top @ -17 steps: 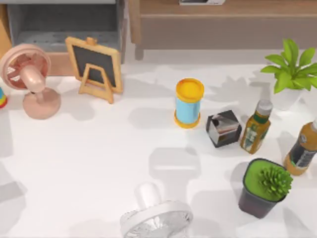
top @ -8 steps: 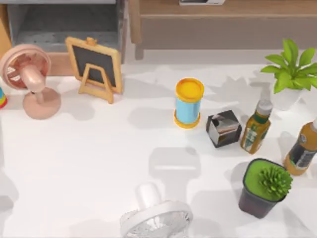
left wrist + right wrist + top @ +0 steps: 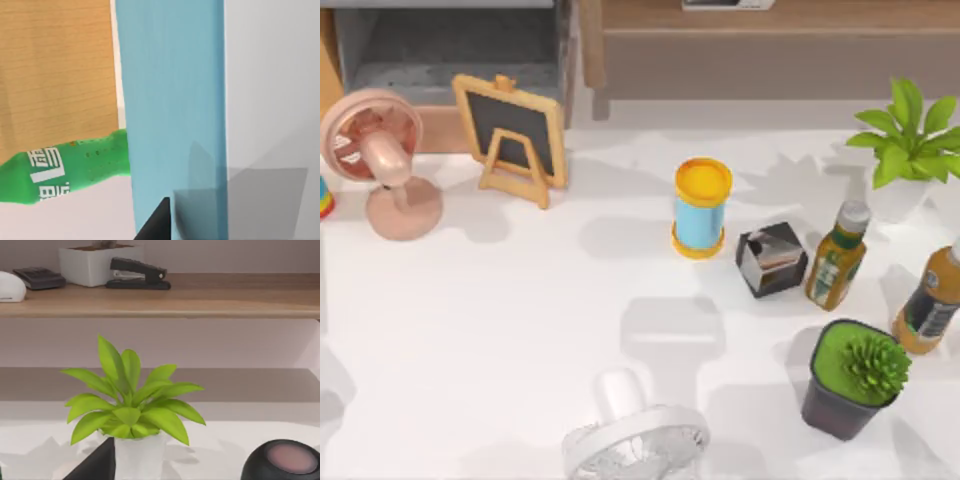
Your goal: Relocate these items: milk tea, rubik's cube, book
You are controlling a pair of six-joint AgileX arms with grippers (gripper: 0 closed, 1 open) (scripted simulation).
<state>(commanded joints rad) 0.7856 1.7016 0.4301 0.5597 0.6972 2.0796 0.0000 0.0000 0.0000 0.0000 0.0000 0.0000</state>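
The milk tea [image 3: 702, 208], a blue cup with a yellow lid, stands upright near the middle of the table. In the left wrist view a tall flat light-blue slab [image 3: 172, 100], possibly the book on end, rises close in front of the camera. A dark tip of my left gripper's finger [image 3: 156, 224] pokes in beside its base. A dark finger edge [image 3: 95, 465] of my right gripper shows low in the right wrist view, near the leafy plant. The rubik's cube is the dark shiny cube right of the milk tea.
A dark shiny cube [image 3: 772, 259], two tea bottles [image 3: 835, 256] [image 3: 930, 300], a succulent pot [image 3: 852, 378] and a leafy plant [image 3: 905, 140] crowd the right. A white fan [image 3: 635, 435] sits front centre. A pink fan [image 3: 375, 160], a chalkboard [image 3: 512, 135] and a colourful cut-off thing [image 3: 324, 195] are at the left.
The shadow at the table's lower left has shrunk toward the left edge. The objects on the table have not moved.
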